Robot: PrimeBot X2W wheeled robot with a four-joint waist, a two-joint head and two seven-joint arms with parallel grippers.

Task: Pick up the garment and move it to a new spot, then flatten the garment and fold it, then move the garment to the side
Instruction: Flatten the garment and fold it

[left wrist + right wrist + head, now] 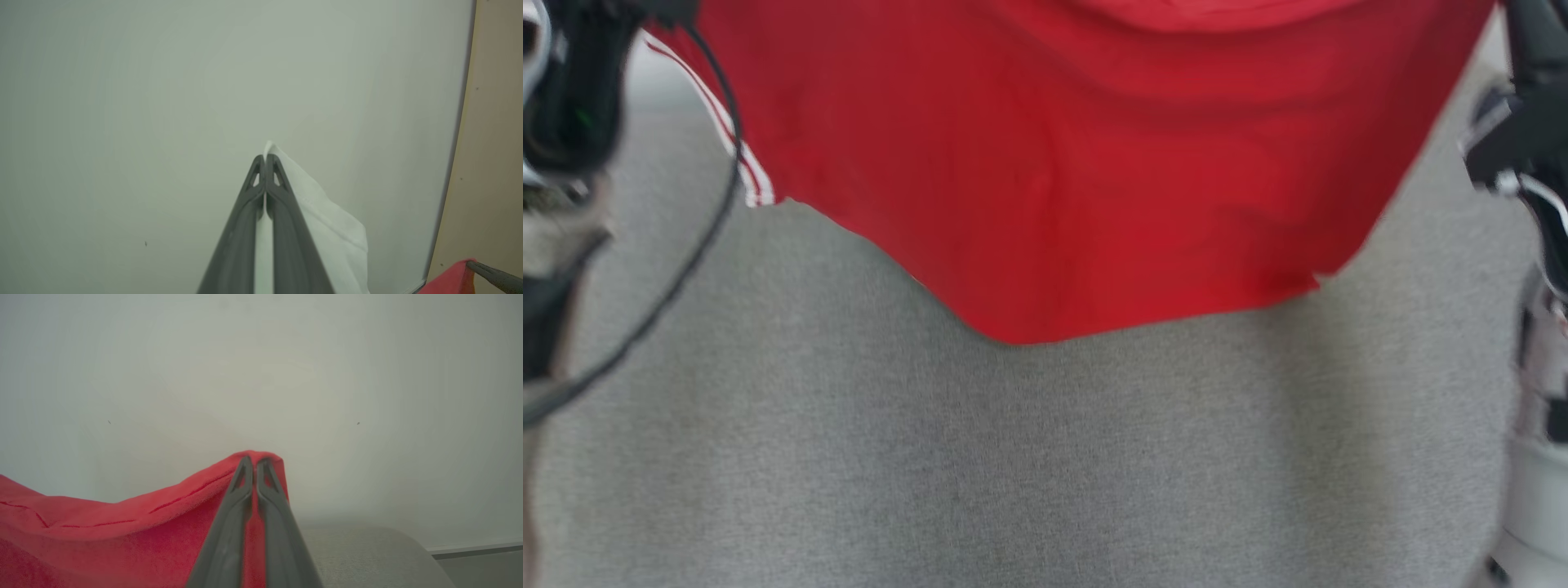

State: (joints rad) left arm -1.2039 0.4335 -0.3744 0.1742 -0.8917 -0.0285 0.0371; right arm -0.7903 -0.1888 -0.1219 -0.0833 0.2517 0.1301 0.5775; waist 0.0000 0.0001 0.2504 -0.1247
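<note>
Over grey surface, red garment aloft

My left gripper is pinched tight on a white edge of the garment, and my right gripper is clamped on red cloth. Both arms sit blurred at the head view's upper corners.

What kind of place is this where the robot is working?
Probably a plain indoor workroom set up for folding practice: a bare pale wall, a flat grey fabric-covered tabletop, and one red cloth garment with white stripes held up over it.
</note>
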